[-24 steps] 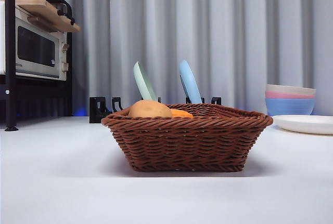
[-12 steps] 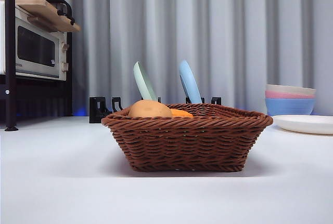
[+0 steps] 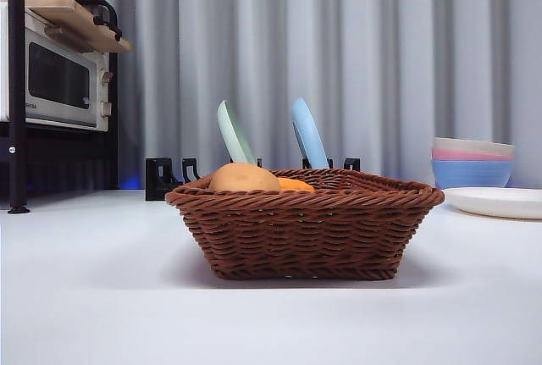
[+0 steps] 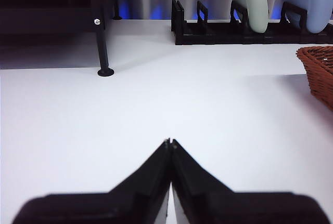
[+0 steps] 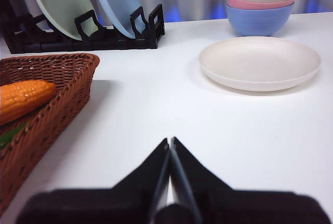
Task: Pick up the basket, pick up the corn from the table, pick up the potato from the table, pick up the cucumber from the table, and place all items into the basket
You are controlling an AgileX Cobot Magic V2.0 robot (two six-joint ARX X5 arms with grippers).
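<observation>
One basket (image 3: pixel 305 225) is holding one potato (image 3: pixel 244 178), one corn (image 5: pixel 23 98) and one cucumber (image 5: pixel 10 135) (barely showing); two plates are standing racked, three bowls are stacking.

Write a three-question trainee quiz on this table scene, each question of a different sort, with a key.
1. True or false: the corn lies inside the basket.
2. Which item rises above the basket's rim in the front view? A) potato B) cucumber C) white plate
3. Fill in: both the left gripper and the right gripper have their fingers ____.

Key: 1 true; 2 A; 3 shut, holding nothing, over the bare table.
</observation>
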